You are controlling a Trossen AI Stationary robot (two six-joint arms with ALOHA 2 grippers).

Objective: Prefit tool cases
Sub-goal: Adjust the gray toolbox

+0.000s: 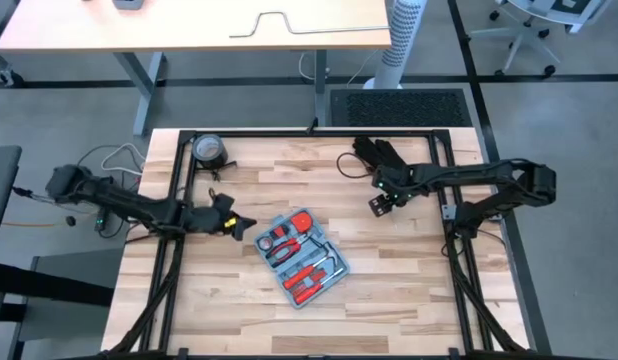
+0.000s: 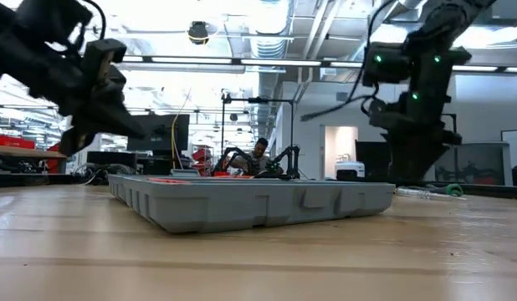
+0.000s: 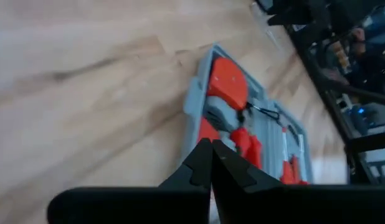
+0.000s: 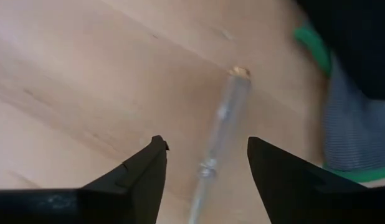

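The grey tool case [image 1: 300, 258] lies open and flat on the wooden table's middle, with red-handled tools in its slots. It also shows in the low view [image 2: 250, 201] and the left wrist view [image 3: 199, 93]. My left gripper [image 1: 241, 222] is shut, just left of the case and clear of it, its fingertips [image 3: 211, 146] pointing toward the case. My right gripper [image 1: 381, 204] is open at the far right, above the table. A slim clear tool [image 4: 220, 124] lies on the wood between its two fingers, which stand on either side without touching it.
A black glove [image 1: 375, 152] with a green cuff [image 4: 342, 124] lies beside the right gripper at the far side. A round dark object [image 1: 209, 150] sits at the far left corner. A black frame rail [image 1: 309, 133] runs around the table.
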